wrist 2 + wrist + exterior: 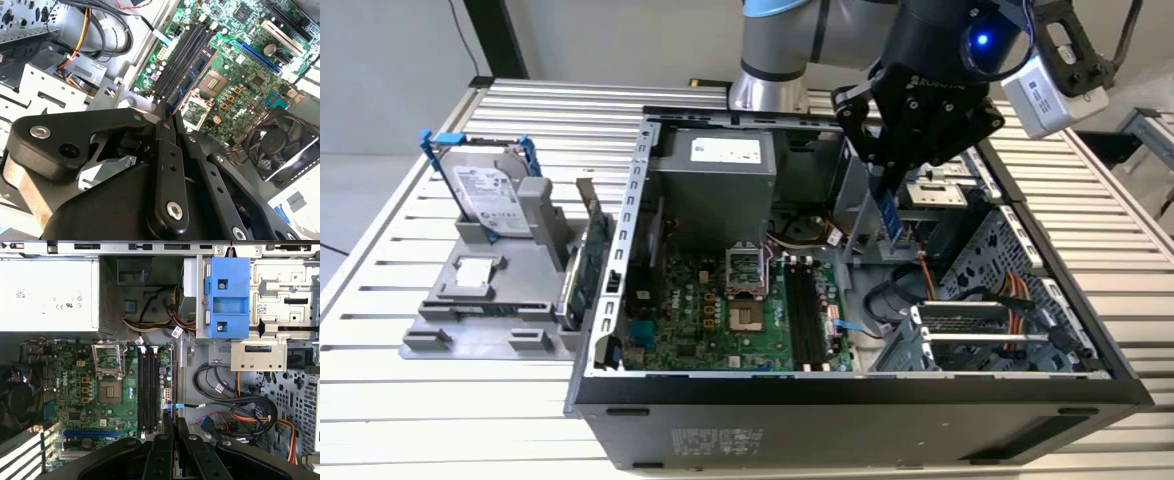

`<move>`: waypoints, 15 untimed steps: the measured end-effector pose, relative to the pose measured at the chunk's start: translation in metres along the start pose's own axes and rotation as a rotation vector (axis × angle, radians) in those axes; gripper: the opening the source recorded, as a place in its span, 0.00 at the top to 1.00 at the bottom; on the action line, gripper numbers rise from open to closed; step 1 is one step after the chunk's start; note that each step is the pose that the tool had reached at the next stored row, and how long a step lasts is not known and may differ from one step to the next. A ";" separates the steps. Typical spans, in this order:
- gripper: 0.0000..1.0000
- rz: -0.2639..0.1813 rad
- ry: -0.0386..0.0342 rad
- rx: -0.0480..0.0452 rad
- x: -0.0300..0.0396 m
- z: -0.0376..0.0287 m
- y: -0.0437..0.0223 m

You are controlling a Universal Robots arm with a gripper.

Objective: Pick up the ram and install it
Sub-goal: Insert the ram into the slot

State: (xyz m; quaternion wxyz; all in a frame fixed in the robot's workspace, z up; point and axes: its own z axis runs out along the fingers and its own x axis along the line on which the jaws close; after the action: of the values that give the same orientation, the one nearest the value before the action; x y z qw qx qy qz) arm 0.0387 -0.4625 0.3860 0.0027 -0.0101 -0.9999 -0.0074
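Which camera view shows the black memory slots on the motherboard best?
The first wrist view: the memory slots show full length, straight on. In the second wrist view they run slanted beyond the claw. The exterior view shows them small and foreshortened, lower than the held ram.

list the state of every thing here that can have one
computer case: on its side, side panel off
gripper: shut on the ram, above the case
ram: hanging upright, not in a slot
memory slots: empty
hard drive: upright in the grey stand, outside the case
expansion card: on edge beside the case, not installed
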 end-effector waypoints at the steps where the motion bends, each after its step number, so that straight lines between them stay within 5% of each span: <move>1: 1.00 0.000 0.0000 0.0000 -0.0004 0.0007 0.0000; 15: 1.00 0.000 0.0000 0.0001 -0.0033 0.0146 -0.0001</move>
State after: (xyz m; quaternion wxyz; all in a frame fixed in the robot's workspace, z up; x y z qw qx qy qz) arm 0.0419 -0.4625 0.3713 0.0027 -0.0102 -0.9999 -0.0073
